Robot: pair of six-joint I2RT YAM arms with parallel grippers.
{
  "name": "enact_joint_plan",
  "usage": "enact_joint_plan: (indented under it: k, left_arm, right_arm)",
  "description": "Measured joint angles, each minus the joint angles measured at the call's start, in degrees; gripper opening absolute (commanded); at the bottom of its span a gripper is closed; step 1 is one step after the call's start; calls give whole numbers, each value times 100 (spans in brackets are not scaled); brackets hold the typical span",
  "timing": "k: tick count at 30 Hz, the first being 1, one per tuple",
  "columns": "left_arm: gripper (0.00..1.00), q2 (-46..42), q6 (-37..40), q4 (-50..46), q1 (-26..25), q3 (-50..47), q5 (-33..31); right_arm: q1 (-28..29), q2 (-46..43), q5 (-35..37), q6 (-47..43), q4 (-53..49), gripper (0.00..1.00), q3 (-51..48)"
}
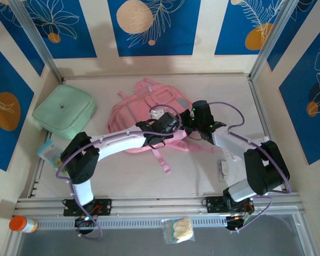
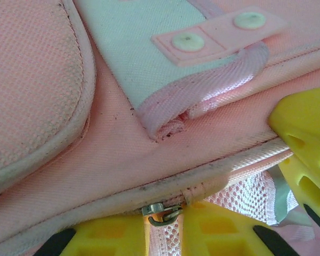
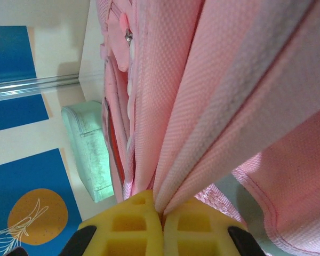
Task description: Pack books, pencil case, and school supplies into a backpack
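The pink backpack (image 1: 141,114) lies flat in the middle of the table. My left gripper (image 1: 168,125) is at its right edge. In the left wrist view its yellow fingers (image 2: 104,237) are shut on the zipper pull, and the metal slider (image 2: 161,212) sits at the seam just above them. My right gripper (image 1: 194,120) is close beside it, shut on a fold of the backpack's fabric (image 3: 213,106), which rises taut from its fingertips (image 3: 194,224). One right finger (image 2: 304,144) shows in the left wrist view. The books are out of view.
A mint green pouch (image 1: 64,109) lies at the back left, with a small packet (image 1: 50,152) nearer along the left wall. A small white item (image 1: 224,166) rests by the right arm. An orange-capped bottle (image 1: 21,224) and a plastic bag (image 1: 178,229) sit in front of the rail.
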Motion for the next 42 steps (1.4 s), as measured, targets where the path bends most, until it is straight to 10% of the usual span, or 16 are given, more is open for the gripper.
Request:
enact_joint_plan:
  k: [27,34,42]
  left_arm:
    - [0,-1554,1143,-105,918,-1622,1572]
    - [33,-1305,1104,-46,442,-824,1685]
    - [42,-507,595,-63,-195,160,1008]
  right_arm:
    - [-1180,1257,-1572,-1054,-634,0,1333]
    - [-1010,1054,-1357,-876,-531,0,1115]
    - [-774,706,-1115,-608,-461,0,844]
